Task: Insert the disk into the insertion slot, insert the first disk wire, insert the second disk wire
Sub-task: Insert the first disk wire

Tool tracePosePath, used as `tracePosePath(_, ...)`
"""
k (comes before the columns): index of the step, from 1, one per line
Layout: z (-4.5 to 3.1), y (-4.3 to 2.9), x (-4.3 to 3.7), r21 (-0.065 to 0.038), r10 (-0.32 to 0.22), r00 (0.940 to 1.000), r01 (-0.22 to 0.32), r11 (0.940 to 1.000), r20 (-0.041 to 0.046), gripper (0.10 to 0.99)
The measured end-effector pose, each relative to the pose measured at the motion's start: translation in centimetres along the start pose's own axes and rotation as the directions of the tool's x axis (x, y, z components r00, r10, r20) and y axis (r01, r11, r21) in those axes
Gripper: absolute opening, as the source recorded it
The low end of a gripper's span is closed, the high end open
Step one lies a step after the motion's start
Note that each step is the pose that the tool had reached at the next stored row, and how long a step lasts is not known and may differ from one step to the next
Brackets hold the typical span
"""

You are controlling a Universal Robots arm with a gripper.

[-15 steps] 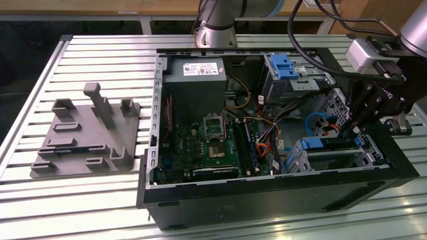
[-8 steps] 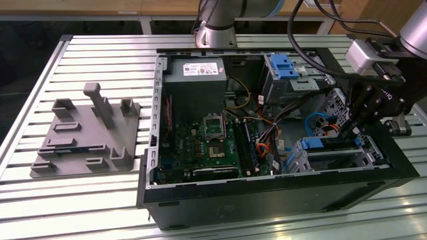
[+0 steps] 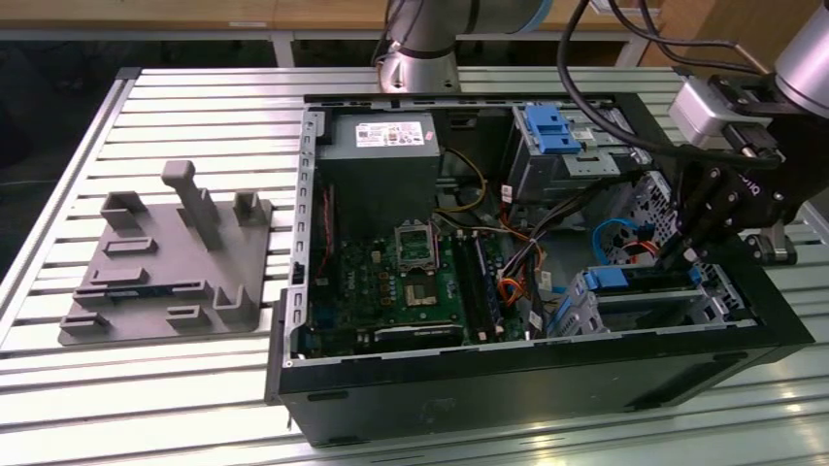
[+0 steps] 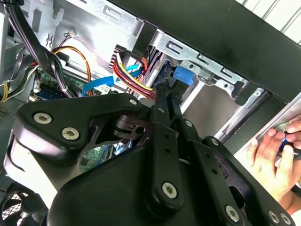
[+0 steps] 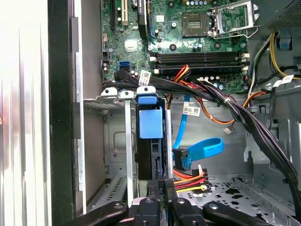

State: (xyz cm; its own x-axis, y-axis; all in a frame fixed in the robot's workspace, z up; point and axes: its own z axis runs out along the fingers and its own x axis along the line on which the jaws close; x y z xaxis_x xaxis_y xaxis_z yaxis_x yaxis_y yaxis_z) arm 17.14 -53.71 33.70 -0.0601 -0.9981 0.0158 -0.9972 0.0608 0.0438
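The claw (image 5: pixel 160 189), its fingers drawn nearly together, sits at the end of the disk (image 5: pixel 150 123). The disk is seated in the insertion slot (image 5: pixel 115 141), inside the computer case, near the case's right end in the exterior view.

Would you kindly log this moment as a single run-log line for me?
disk: in insertion slot | pincer: at slot's opening, near disk's edge | blue wire: beside slot, connection unclear
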Motion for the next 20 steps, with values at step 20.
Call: tracePosePath(20,0.48,-0.02,0.0,0.0,0.0,1.0,0.0,1.0,0.0,0.161)
